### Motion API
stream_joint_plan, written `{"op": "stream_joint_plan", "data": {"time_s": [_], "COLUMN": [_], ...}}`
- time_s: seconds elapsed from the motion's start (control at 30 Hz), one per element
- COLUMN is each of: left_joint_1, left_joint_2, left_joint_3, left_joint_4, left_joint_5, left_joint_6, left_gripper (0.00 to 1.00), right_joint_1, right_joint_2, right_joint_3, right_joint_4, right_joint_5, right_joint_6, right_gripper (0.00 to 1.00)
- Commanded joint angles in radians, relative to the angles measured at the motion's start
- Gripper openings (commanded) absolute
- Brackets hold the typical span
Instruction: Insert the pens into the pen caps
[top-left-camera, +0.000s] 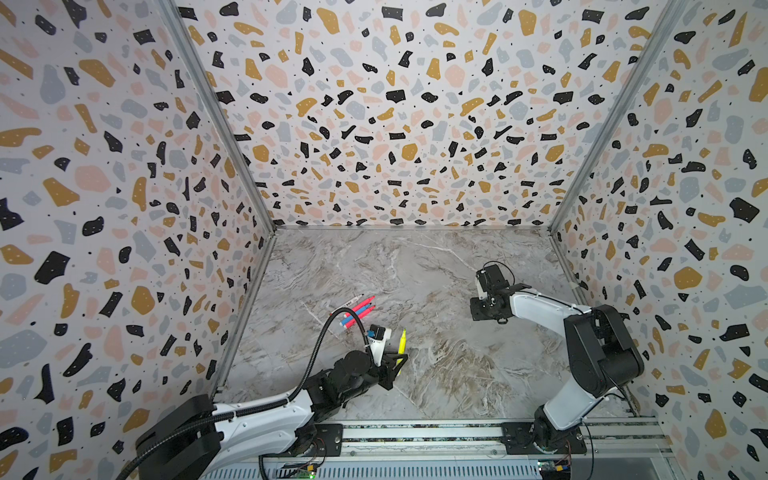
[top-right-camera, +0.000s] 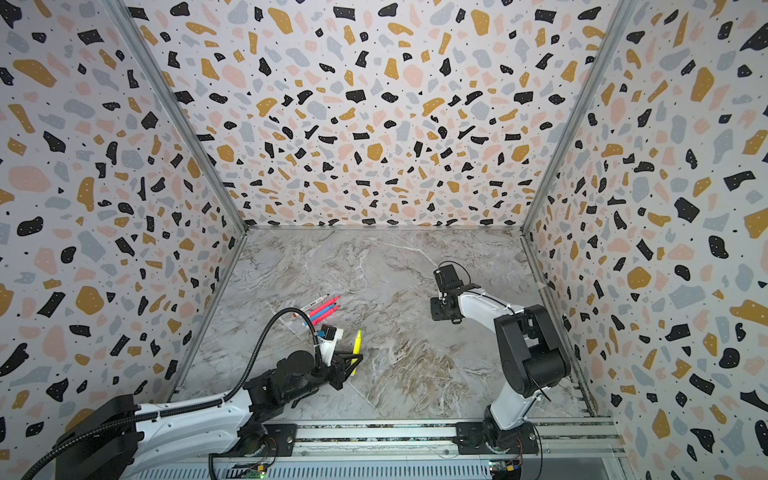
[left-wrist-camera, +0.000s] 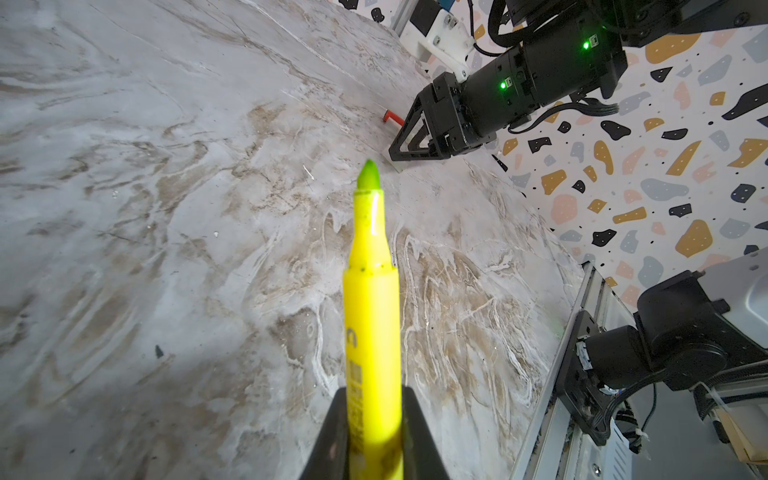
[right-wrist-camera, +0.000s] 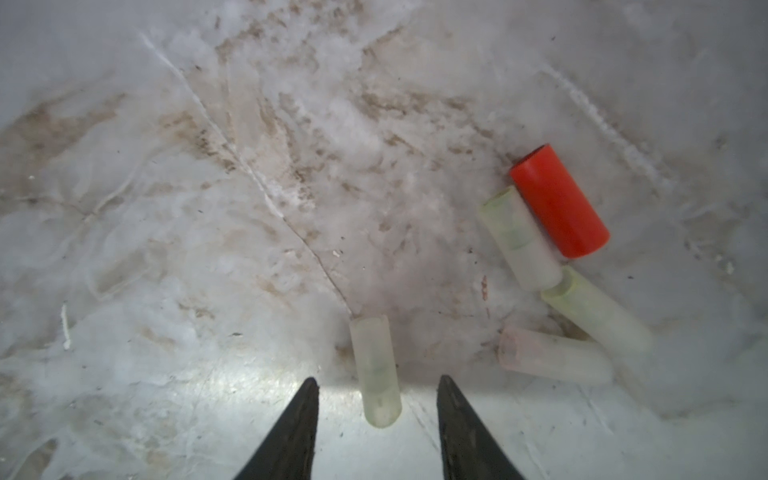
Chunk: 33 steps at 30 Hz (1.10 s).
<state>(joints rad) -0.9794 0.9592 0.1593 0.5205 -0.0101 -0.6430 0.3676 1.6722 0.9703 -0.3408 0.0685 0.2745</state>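
Nearest the rail (top-left-camera: 415, 432), the left end effector (top-left-camera: 398, 360) is pinched tight on the yellow pen (top-left-camera: 402, 341), gripping the barrel low down so the uncapped greenish tip (left-wrist-camera: 368, 176) juts out past the fingers, clear of the marble tabletop (top-left-camera: 415, 270). A little farther back and to the left, four more pens (top-left-camera: 363, 302) lie together on the tabletop, side by side on a slant: one white-barrelled, two pink-red and one blue (the left arm's black cable (top-left-camera: 328, 328) arcs over their near ends in both top views). Across on the right, the right end effector (right-wrist-camera: 378, 378) points down at the tabletop with its jaws spread – a translucent cap (right-wrist-camera: 376, 365) lies lengthwise between them, a gap showing on either side, so nothing is gripped. Just beyond it sits a loose bunch of caps: the red cap (right-wrist-camera: 559, 201) resting against a translucent one (right-wrist-camera: 519, 239), and two more translucent caps (right-wrist-camera: 596, 311) touching beside them.
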Motion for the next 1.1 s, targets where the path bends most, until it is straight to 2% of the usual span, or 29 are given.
{"op": "stream_joint_plan", "data": {"time_s": [0.0,0.33,0.5,0.63,0.7,0.87,0.97,1.07], "left_joint_1": [-0.005,-0.005,-0.004,-0.004,-0.004,-0.005,-0.004,-0.016], "left_joint_2": [-0.002,0.015,0.039,0.046,0.044,0.022,0.007,0.017], "left_joint_3": [0.006,0.020,0.028,0.035,0.038,0.028,0.022,0.018], "left_joint_4": [0.020,0.018,0.025,0.026,0.026,0.044,0.071,0.130], "left_joint_5": [-0.010,-0.012,-0.004,-0.001,-0.001,0.001,0.008,0.012], "left_joint_6": [0.014,0.021,0.026,0.029,0.031,0.025,0.007,-0.016], "left_gripper": [0.00,0.00,0.00,0.00,0.00,0.00,0.00,0.00], "right_joint_1": [-0.007,-0.008,-0.002,0.008,0.010,0.027,0.034,0.039], "right_joint_2": [0.017,0.075,0.095,0.095,0.066,-0.137,-0.292,-0.443], "right_joint_3": [0.047,0.076,0.070,0.054,0.033,-0.061,-0.144,-0.257], "right_joint_4": [-0.032,-0.032,-0.035,-0.033,-0.009,0.119,0.255,0.470], "right_joint_5": [0.010,-0.017,-0.005,-0.020,-0.076,-0.264,-0.440,-0.599], "right_joint_6": [-0.027,-0.055,-0.063,-0.067,-0.070,-0.062,-0.002,0.126], "right_gripper": [0.47,0.41,0.30,0.13,0.08,0.07,0.07,0.07]}}
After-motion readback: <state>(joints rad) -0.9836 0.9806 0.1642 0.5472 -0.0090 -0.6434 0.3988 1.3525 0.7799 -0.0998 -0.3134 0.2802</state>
